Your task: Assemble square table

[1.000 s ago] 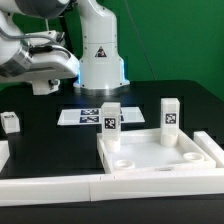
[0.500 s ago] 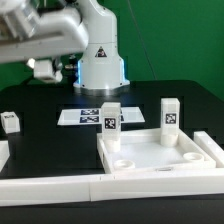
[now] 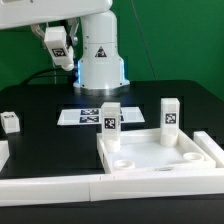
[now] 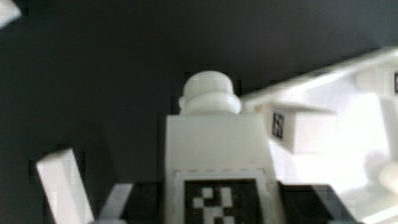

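The white square table top (image 3: pixel 160 152) lies in the corner of the border bars, with round sockets in its floor. Two tagged legs (image 3: pixel 110 118) (image 3: pixel 169 115) stand upright at its far rim. Another leg block (image 3: pixel 10 122) lies at the exterior view's far left. My gripper (image 3: pixel 57 44) hangs high at the upper left, shut on a white tagged leg (image 4: pixel 217 140). In the wrist view my gripper (image 4: pixel 217 205) has one finger on each side of the leg, whose rounded peg points away. Part of the table top (image 4: pixel 338 90) shows beyond it.
Long white border bars run along the front (image 3: pixel 60 186) and the exterior view's right (image 3: pixel 212 146). The marker board (image 3: pixel 82 116) lies flat behind the legs. The robot's white base (image 3: pixel 100 60) stands at the back. A white strip (image 4: pixel 63 185) shows beside the held leg.
My gripper has risen and swung toward the exterior view's right, carrying the leg with it. The top and the other legs have not moved.
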Available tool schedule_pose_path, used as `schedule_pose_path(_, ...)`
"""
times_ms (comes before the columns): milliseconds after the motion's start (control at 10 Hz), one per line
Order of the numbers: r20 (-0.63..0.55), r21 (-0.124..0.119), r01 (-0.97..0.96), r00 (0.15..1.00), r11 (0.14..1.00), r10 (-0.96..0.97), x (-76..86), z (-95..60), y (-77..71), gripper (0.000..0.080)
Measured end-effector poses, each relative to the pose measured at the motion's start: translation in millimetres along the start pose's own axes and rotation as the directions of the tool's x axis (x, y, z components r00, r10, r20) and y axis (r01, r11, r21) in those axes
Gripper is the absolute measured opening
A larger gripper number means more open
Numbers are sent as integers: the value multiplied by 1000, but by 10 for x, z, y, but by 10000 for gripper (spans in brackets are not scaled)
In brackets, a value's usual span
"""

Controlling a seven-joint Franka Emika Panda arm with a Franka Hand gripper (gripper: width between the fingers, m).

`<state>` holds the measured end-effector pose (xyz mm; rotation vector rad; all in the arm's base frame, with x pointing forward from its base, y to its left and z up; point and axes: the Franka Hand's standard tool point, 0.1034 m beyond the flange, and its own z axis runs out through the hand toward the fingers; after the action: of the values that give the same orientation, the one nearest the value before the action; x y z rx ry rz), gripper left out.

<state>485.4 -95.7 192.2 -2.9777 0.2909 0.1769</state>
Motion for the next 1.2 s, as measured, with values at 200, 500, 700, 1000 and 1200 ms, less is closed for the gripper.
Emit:
schedule_pose_path(200,-138,-42,-46,990,998,39,122,-63,-171,285)
schedule_pose_path(500,-384,-110,-39,924,993,-6,582,-178,-1125,285)
schedule_pose_path(700,-553,-32,-59,833,998,31,746,-92,-1552,285)
schedule_pose_path(1000,-571,-21,-41,821,999,22,707,-28,-1569,285)
schedule_pose_path(1200,-582,-46,-2,813,999,-25,659,127,-1442,285)
